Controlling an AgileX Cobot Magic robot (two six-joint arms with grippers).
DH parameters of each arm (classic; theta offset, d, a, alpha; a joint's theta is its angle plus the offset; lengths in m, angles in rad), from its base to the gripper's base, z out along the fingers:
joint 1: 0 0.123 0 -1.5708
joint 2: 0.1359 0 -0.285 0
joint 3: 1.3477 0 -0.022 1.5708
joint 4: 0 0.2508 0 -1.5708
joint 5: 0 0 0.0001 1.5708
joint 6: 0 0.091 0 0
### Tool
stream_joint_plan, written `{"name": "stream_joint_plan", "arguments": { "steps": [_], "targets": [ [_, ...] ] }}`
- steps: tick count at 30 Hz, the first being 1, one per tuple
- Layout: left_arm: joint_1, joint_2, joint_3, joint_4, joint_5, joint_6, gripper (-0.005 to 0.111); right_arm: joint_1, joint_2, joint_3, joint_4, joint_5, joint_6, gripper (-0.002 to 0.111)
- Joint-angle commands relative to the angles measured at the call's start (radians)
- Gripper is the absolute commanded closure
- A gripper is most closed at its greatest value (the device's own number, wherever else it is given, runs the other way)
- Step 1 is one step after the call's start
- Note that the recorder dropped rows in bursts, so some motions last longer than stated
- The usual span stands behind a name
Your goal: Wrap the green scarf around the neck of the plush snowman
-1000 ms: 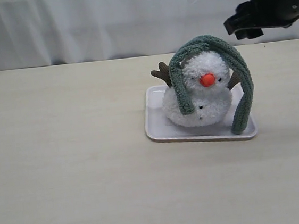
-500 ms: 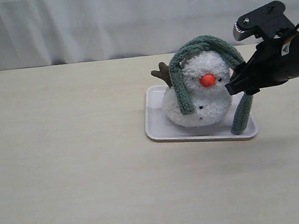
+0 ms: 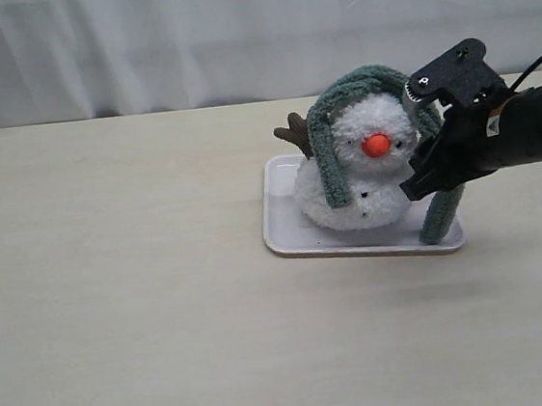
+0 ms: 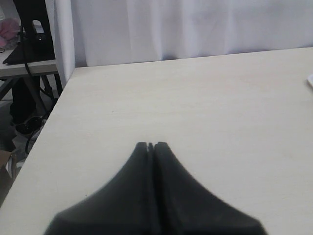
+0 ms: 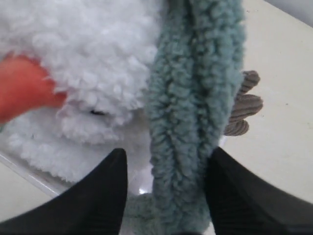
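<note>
A pale wooden table (image 3: 119, 326) carries one white tray (image 3: 280, 214).

You are looking at a fluffy white plush snowman (image 3: 367, 198) with an orange nose (image 3: 376, 145) and brown, ribbed branch arms (image 5: 244, 103). The green scarf (image 3: 360, 81) is one muted grey-green throughout. The tray (image 3: 283, 229) is pale white. The table (image 3: 116, 297) is light beige, faintly grained. The curtain (image 3: 138, 42) is white. Your right gripper (image 3: 413, 188) and left gripper (image 4: 150, 145) are both black.
</note>
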Motion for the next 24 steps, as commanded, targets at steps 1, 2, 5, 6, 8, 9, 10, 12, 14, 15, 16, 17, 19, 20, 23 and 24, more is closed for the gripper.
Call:
{"name": "stream_joint_plan", "arguments": {
  "steps": [1,2,5,6,8,9,10,12,14,15,16,17,19,20,23,24],
  "targets": [
    [-0.001,-0.003,0.004,-0.001,-0.01,-0.002,0.107,-0.007,0.015,0.003,-0.023,-0.032,-0.008,0.073],
    [-0.001,-0.003,0.004,-0.001,-0.01,-0.002,0.107,-0.007,0.015,0.003,-0.023,-0.035,-0.008,0.077],
    [-0.001,-0.003,0.004,-0.001,-0.01,-0.002,0.107,-0.007,0.013,0.003,-0.023,-0.047,-0.008,0.095],
    [-0.001,-0.003,0.004,-0.001,-0.01,-0.002,0.107,-0.007,0.008,0.003,-0.023,-0.052,-0.013,0.101],
    [-0.001,-0.003,0.004,-0.001,-0.01,-0.002,0.107,-0.007,-0.008,-0.004,-0.023,-0.061,-0.013,0.104],
    [-0.001,-0.003,0.004,-0.001,-0.01,-0.002,0.107,-0.005,-0.017,-0.015,-0.02,-0.051,-0.009,0.104],
    [-0.001,-0.003,0.004,-0.001,-0.01,-0.002,0.107,-0.001,-0.027,-0.031,-0.011,-0.027,-0.007,0.104],
    [-0.001,-0.003,0.004,-0.001,-0.01,-0.002,0.107,-0.001,-0.044,-0.075,0.019,0.043,-0.002,0.104],
    [-0.001,-0.003,0.004,-0.001,-0.01,-0.002,0.107,-0.001,-0.057,-0.141,0.048,0.159,-0.002,0.104],
    [-0.001,-0.003,0.004,-0.001,-0.01,-0.002,0.107,-0.001,-0.062,-0.166,0.048,0.206,-0.002,0.104],
    [-0.001,-0.003,0.004,-0.001,-0.01,-0.002,0.107,0.01,-0.067,-0.198,0.048,0.26,-0.002,0.104],
    [-0.001,-0.003,0.004,-0.001,-0.01,-0.002,0.107,0.021,-0.07,-0.226,0.046,0.306,-0.002,0.104],
    [-0.001,-0.003,0.004,-0.001,-0.01,-0.002,0.107,0.052,-0.077,-0.271,0.046,0.357,-0.013,0.104],
    [-0.001,-0.003,0.004,-0.001,-0.01,-0.002,0.107,0.075,-0.084,-0.288,0.046,0.374,-0.032,0.104],
    [-0.001,-0.003,0.004,-0.001,-0.01,-0.002,0.107,0.145,-0.104,-0.318,0.044,0.395,-0.06,0.104],
    [-0.001,-0.003,0.004,-0.001,-0.01,-0.002,0.107,0.184,-0.122,-0.33,0.038,0.395,-0.06,0.104]
  ]
}}
